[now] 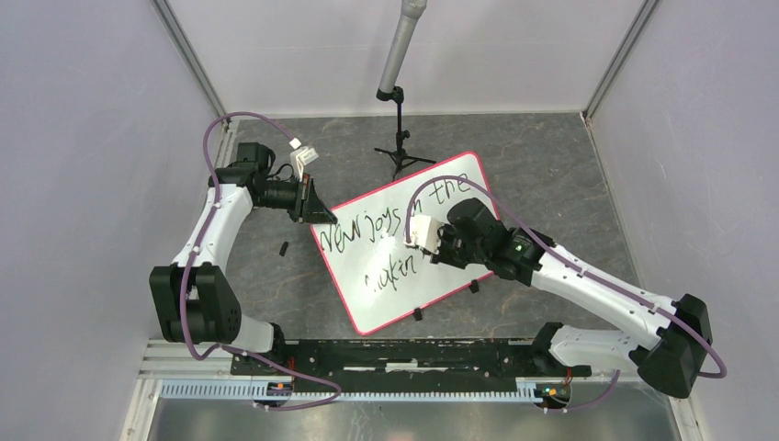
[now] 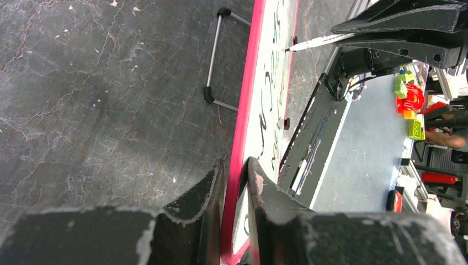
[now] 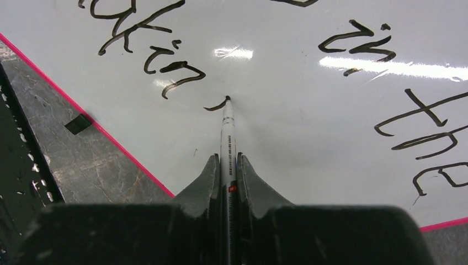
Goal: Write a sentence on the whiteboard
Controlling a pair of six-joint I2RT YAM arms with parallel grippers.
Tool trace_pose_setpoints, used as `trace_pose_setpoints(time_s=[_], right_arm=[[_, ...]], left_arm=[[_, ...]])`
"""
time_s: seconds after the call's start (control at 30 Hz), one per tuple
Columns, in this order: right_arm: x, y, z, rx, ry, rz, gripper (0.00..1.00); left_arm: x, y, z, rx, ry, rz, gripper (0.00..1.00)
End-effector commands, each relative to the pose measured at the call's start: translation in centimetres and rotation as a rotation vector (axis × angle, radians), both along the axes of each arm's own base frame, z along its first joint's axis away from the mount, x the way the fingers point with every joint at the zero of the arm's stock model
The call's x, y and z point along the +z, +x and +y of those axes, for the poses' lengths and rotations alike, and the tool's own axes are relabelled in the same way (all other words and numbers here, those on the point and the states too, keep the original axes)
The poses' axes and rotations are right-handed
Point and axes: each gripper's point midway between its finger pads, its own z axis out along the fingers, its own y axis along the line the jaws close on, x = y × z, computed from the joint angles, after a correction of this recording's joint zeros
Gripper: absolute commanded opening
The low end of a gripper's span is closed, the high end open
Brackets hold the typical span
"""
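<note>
The whiteboard (image 1: pixel 464 188) lies tilted on the dark floor, white with a pink-red rim. The sentence (image 1: pixel 367 230) runs across it in two slanted black lines; its strokes also show in the right wrist view (image 3: pixel 160 61). My left gripper (image 1: pixel 317 213) is shut on the board's left rim, seen pinched between the jaws in the left wrist view (image 2: pixel 234 182). My right gripper (image 1: pixel 421 246) is shut on a marker (image 3: pixel 228 138), whose black tip touches the board at the end of a fresh stroke. The marker also shows in the left wrist view (image 2: pixel 320 41).
A camera tripod (image 1: pixel 401 147) stands just behind the board's far edge. A small black piece (image 1: pixel 284 248) lies on the floor left of the board. Black clips (image 1: pixel 418 314) sit along the near rim. Walls enclose the workspace.
</note>
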Motion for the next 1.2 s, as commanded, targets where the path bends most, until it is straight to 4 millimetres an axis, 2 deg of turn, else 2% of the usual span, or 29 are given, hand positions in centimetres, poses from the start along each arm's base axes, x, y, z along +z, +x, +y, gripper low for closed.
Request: trace_pose_setpoints(time_s=[0.0,0.37,0.5,0.63,0.87,1.17], right_arm=[[1.5,0.8,1.6,0.016,0.059,-0.012,0.0],[-1.4,-1.4,0.8,0.081,-0.004,0.071,0.0],[-1.9,-2.2,0.5,0.105,-0.011,0.09,0.0],[-2.0,-2.0,0.0,0.096,-0.034,0.077,0.0],[-0.6,-0.4,-0.7,0.048,-0.057,0.0,0.0],[1.4,1.2,-0.3,0.003,-0.036,-0.062,0.0]], left_arm=[[-2.3,0.8,0.6,0.015,0.109,0.005,0.03],[-2.4,0.8,0.7,0.016,0.109,0.006,0.02],[-2.4,0.8,0.7,0.015,0.109,0.006,0.02],[-2.4,0.8,0.7,0.016,0.109,0.007,0.02],[-2.4,0.8,0.7,0.017,0.11,0.007,0.02],[-2.3,0.8,0.7,0.017,0.11,0.006,0.02]])
